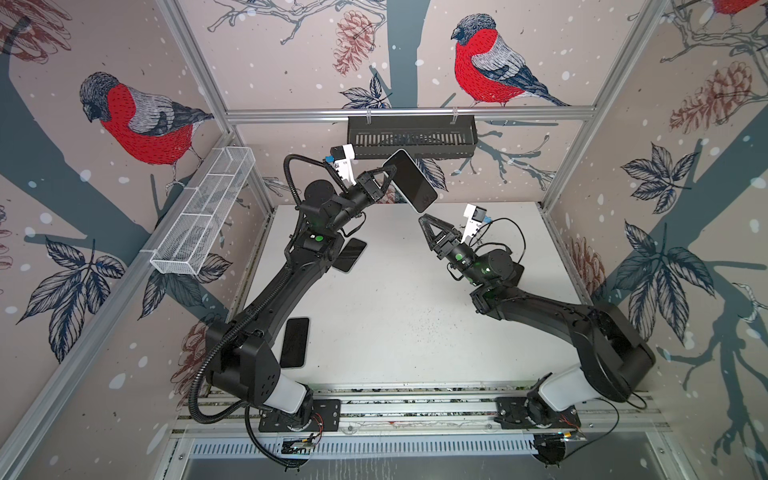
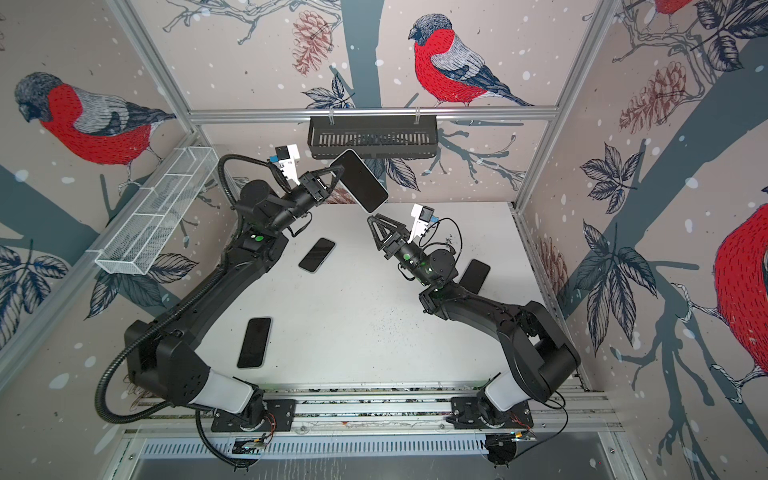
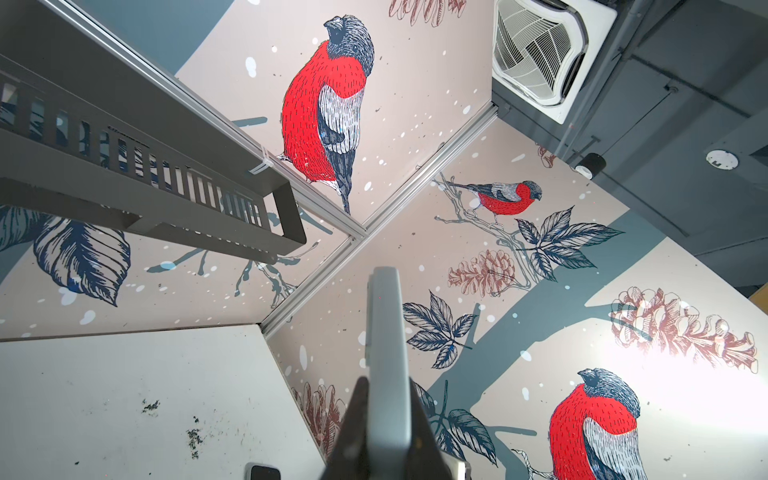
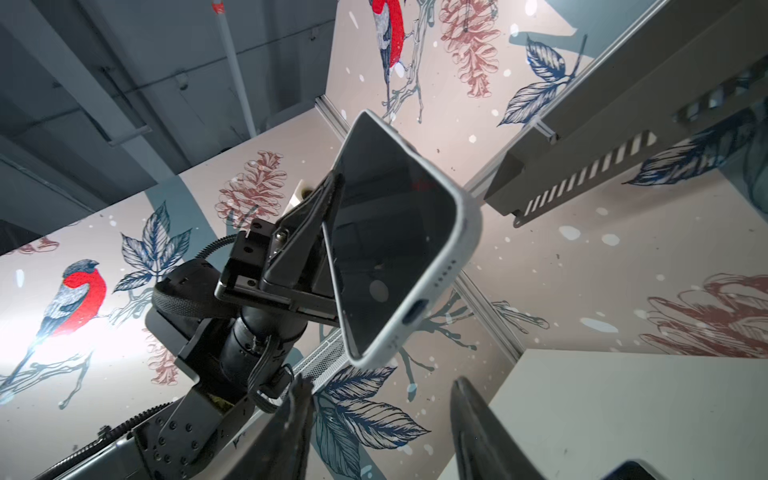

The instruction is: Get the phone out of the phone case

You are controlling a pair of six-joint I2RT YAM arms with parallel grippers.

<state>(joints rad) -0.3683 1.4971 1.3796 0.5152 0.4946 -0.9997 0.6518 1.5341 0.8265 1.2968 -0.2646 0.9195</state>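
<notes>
Phone (image 1: 411,183), in its white case (image 4: 468,226), hangs aloft pinched by one edge in your left gripper (image 1: 389,172) — the right gripper (image 1: 424,222), jaws apart just below, could lever it loose when pulling.

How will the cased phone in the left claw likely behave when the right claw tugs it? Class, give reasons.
The phone is probably stiff: it juts flat from the left claw without sagging. Its glossy screen likely slips, while the pale case rim may flex and grip better. Pinched at one edge only, it could pivot when tugged.
</notes>
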